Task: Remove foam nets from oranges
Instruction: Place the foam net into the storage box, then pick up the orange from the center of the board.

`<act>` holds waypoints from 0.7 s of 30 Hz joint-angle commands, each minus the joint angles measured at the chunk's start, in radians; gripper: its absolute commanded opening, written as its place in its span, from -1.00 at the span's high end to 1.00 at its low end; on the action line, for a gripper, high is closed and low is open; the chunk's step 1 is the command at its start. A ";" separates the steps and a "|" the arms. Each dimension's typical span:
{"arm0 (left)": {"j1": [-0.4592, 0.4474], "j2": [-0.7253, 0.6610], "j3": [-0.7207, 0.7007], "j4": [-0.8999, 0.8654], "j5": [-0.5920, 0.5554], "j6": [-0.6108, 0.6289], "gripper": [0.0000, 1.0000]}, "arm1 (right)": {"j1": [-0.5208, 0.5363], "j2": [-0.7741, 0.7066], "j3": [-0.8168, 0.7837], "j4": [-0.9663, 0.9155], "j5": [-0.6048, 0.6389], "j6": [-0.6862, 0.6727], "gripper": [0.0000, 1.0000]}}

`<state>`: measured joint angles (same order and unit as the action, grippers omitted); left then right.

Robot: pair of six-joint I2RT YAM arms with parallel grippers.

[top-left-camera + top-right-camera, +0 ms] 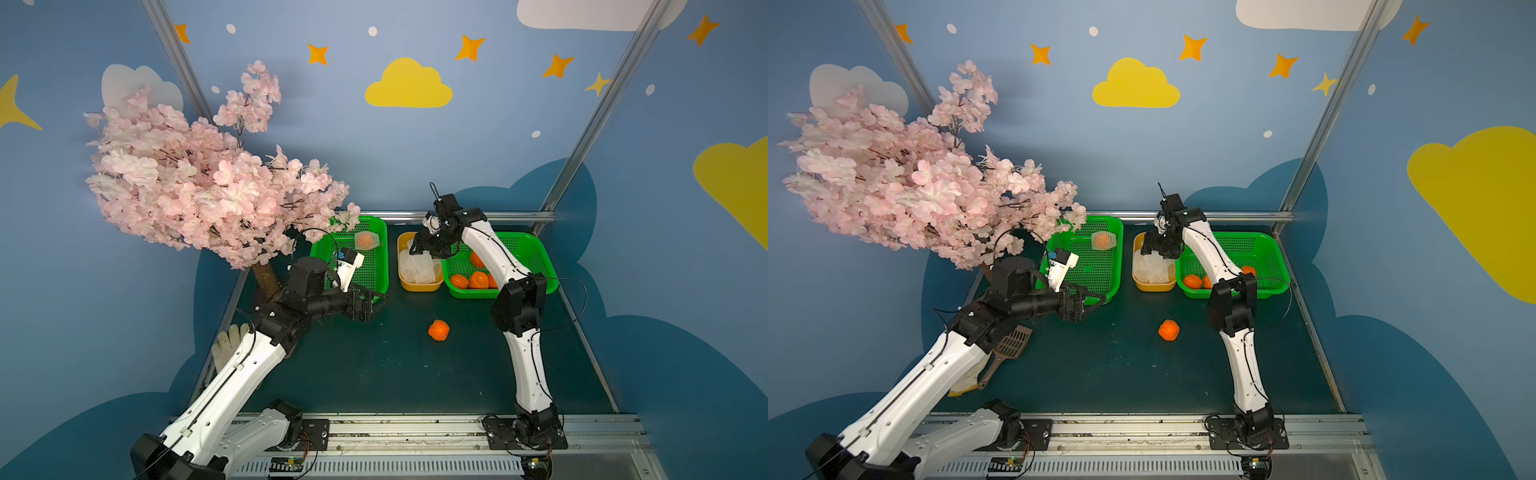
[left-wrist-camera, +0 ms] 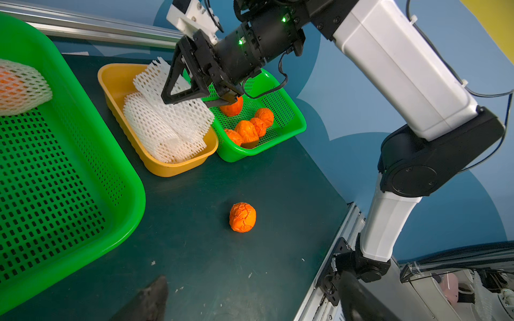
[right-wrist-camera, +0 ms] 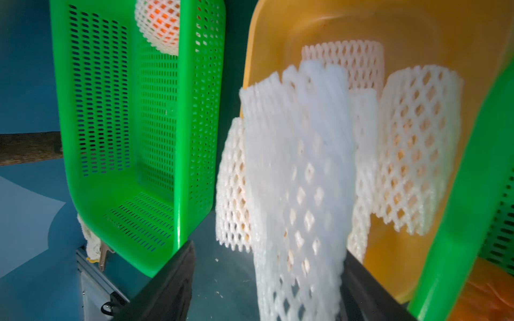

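Dark green tabletop (image 1: 374,374), aluminium rails at back and front. Blue walls (image 1: 415,166) with yellow clouds and stars. Pink blossom tree (image 1: 187,187) on the left, overhanging the left green basket (image 1: 382,257). White glove (image 1: 228,340) at the tabletop's left edge, partly under the left arm.

Left green basket: one netted orange (image 1: 365,240) at the far end.
Yellow tub (image 1: 419,286) between the two baskets: heap of foam nets (image 1: 417,266), some poking over the rim.
Right green basket (image 1: 534,249), just beside the tub: bare oranges (image 1: 478,280), five countable from the left wrist view.
One more bare orange (image 1: 439,330) loose on the tabletop, in front of the tub and well apart from it.

Right claw (image 1: 424,251) above the tub, spread wide. One net (image 3: 300,180) between the fingers, blurred; clear gap to one finger, contact with the other impossible to tell.
Left claw (image 1: 380,305) spread wide, holding nothing, low over the tabletop by the left basket's near rim.
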<state>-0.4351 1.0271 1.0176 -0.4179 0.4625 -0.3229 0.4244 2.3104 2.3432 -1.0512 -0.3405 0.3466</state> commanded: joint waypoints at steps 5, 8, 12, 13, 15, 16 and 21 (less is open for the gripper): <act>-0.023 0.038 -0.009 0.051 -0.029 -0.020 -0.89 | -0.014 -0.143 -0.048 -0.007 -0.018 -0.036 -0.52; -0.038 0.089 0.008 0.076 -0.035 -0.029 -0.89 | -0.022 -0.171 -0.082 0.000 -0.053 -0.013 -0.52; -0.054 0.158 0.045 0.096 -0.028 -0.030 -0.89 | -0.032 -0.231 -0.111 0.016 -0.060 -0.011 -0.52; -0.056 0.169 0.052 0.102 -0.022 -0.028 -0.89 | -0.033 -0.243 -0.111 0.009 -0.066 -0.016 -0.52; -0.057 0.182 0.071 0.112 -0.017 -0.014 -0.89 | -0.033 -0.283 -0.126 -0.033 -0.083 -0.039 -0.52; -0.058 0.181 0.078 0.113 -0.013 -0.003 -0.89 | -0.032 -0.303 -0.146 -0.055 -0.090 -0.049 -0.52; -0.057 0.153 0.109 0.119 0.004 0.077 -0.90 | 0.006 -0.525 -0.459 -0.082 -0.052 -0.121 -0.52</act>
<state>-0.4911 1.2114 1.0901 -0.3286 0.4412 -0.3088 0.4023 1.9083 2.0087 -1.0744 -0.4030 0.2817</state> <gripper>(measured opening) 0.950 0.760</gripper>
